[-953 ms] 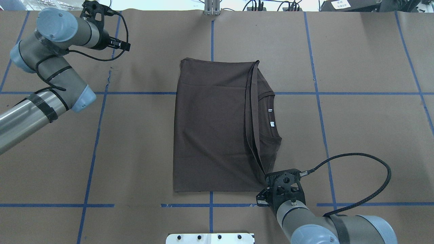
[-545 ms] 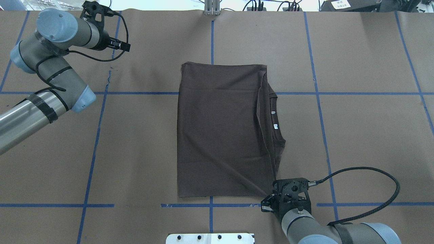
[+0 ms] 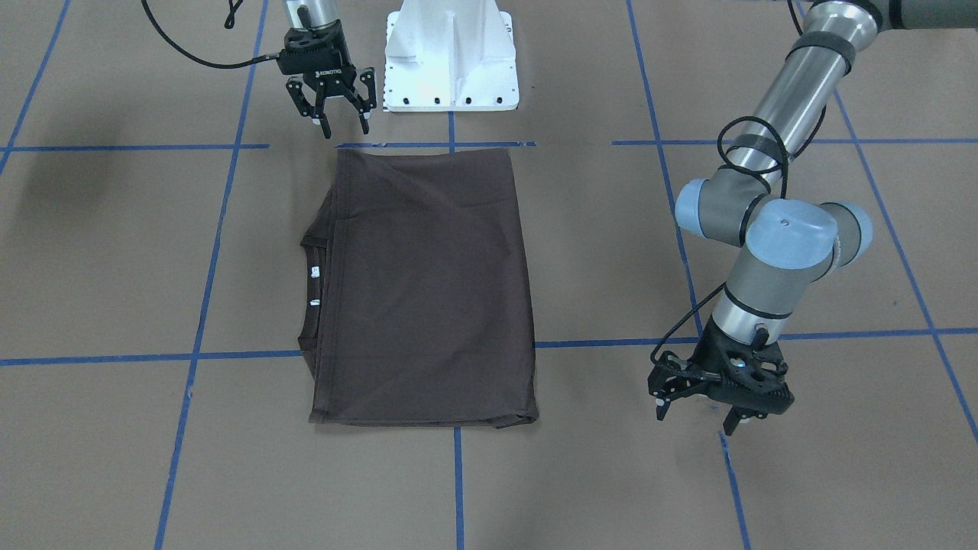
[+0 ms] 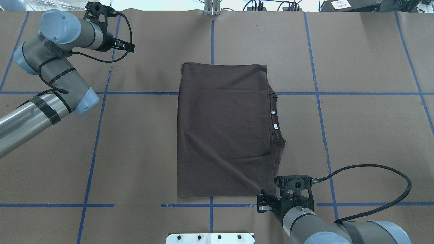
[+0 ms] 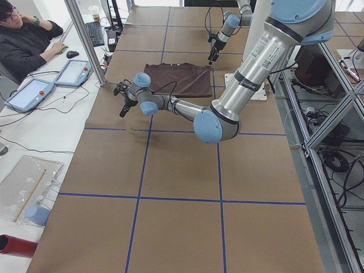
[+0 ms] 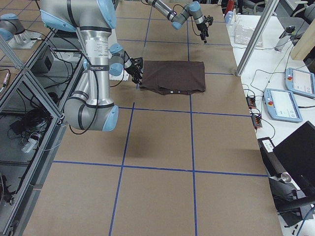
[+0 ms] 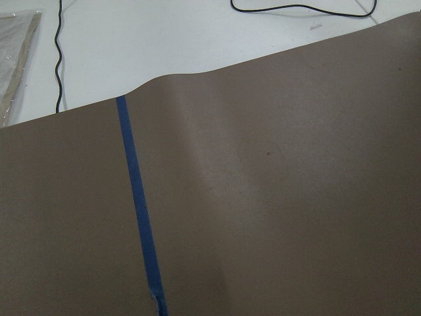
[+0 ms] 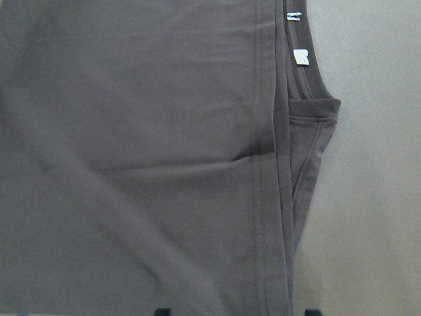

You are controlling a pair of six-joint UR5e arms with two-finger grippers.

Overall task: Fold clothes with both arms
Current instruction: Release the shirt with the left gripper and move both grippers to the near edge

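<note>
The dark brown T-shirt (image 4: 222, 130) lies flat, folded into a rectangle at the table's middle. Its collar and white neck tags (image 4: 274, 119) peek out along the right edge. It also shows in the front view (image 3: 424, 286). My right gripper (image 3: 344, 124) is open and empty, hovering just off the shirt's near right corner; it also shows in the overhead view (image 4: 271, 202). In the right wrist view the shirt (image 8: 145, 151) fills the frame, with the fingertips (image 8: 162, 311) wide apart at the bottom. My left gripper (image 3: 697, 418) is open and empty, far off at the table's far left.
Brown paper (image 4: 366, 135) with a blue tape grid (image 4: 211, 37) covers the table. The white robot base (image 3: 451, 53) stands at the near edge. Operator pendants (image 5: 31, 91) and a seated person (image 5: 23, 42) are beyond the far edge.
My right gripper drew the shirt's top layer to the right, laid it flat, let go and backed off toward the base. The left arm barely shifted.
</note>
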